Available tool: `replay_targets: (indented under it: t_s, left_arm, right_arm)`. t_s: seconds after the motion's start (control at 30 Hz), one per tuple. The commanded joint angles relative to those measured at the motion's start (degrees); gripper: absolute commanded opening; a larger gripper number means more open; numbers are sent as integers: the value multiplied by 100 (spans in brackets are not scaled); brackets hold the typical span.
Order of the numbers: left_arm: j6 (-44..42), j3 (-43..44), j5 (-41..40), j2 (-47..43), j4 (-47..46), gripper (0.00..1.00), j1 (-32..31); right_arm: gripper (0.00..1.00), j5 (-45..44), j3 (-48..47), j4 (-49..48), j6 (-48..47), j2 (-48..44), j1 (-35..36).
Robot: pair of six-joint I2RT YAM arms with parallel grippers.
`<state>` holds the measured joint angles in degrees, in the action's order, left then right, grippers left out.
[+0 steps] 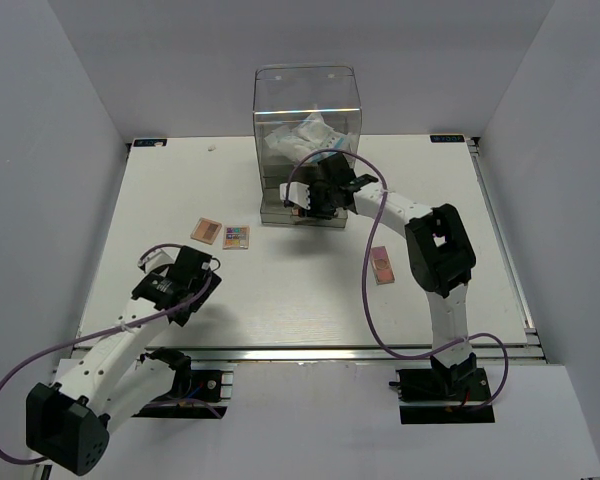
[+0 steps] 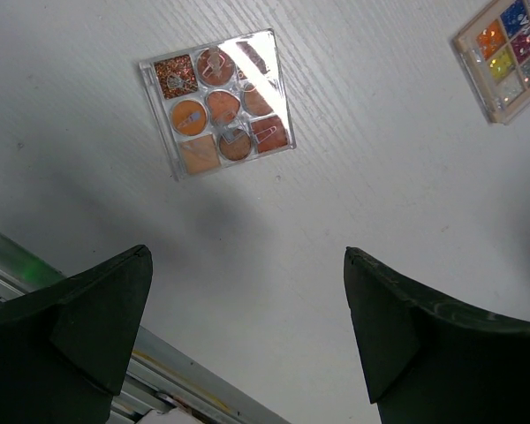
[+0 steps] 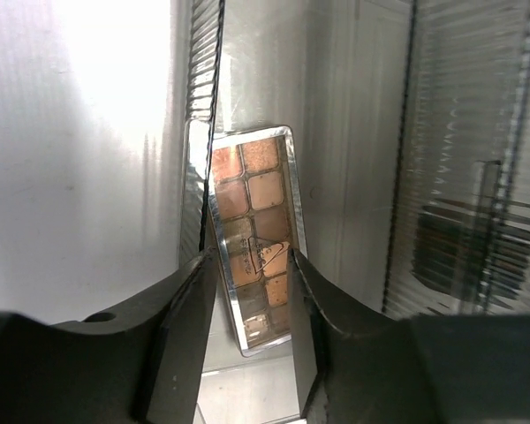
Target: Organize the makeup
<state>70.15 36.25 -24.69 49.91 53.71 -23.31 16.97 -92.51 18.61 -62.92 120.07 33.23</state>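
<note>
Spread wide, the left gripper [image 2: 247, 256] is held at 8 o'clock over the surface [image 1: 300, 300], seemingly readied for the brown palette [image 2: 216, 102] just ahead. At 12 o'clock, a tan palette [image 3: 252, 190] is flanked by the right gripper [image 3: 250, 261] within the clear drawer box [image 1: 305, 90]; whether it is gripped or released cannot be told.

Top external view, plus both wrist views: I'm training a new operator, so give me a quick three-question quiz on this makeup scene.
1. True or false: the left gripper is shut on a palette.
2. How many palettes lie loose on the table? A) one B) three C) five
3. Fill in: the slim palette between the fingers of the right gripper has ____-toned pans.

Key:
1. False; it is open and empty.
2. B: copper palette, multicolour palette, pink palette.
3. Brown.
</note>
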Motion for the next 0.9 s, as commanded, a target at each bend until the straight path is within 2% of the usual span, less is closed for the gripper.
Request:
replay_targets:
  t_s: [0.0, 0.17, 0.3, 0.4, 0.53, 0.73, 0.87]
  left_arm:
    - [86, 57, -71, 115, -2, 98, 46]
    - [17, 154, -185, 632, 131, 98, 133]
    - [-185, 181, -194, 975, 34, 98, 300]
    - [-405, 76, -54, 1161, -273, 98, 599]
    - [-730, 101, 218, 1459, -843, 98, 924]
    - [-985, 277, 429, 2074, -1161, 98, 1188]
    - [-994, 76, 587, 2189, -1346, 98, 1442]
  right_arm:
    - [44, 535, -109, 749, -19, -159, 25]
    - [47, 580, -5, 715, 208, -291, -18]
    - [58, 395, 531, -547, 823, -922, -106]
    - [63, 316, 962, -1077, 1140, -1651, -115]
    - [67, 315, 1191, -1140, 1404, -2110, -168]
    - [68, 464, 1665, -1149, 1957, -2664, -335]
    - [68, 553, 2008, -1132, 2125, -3015, -440]
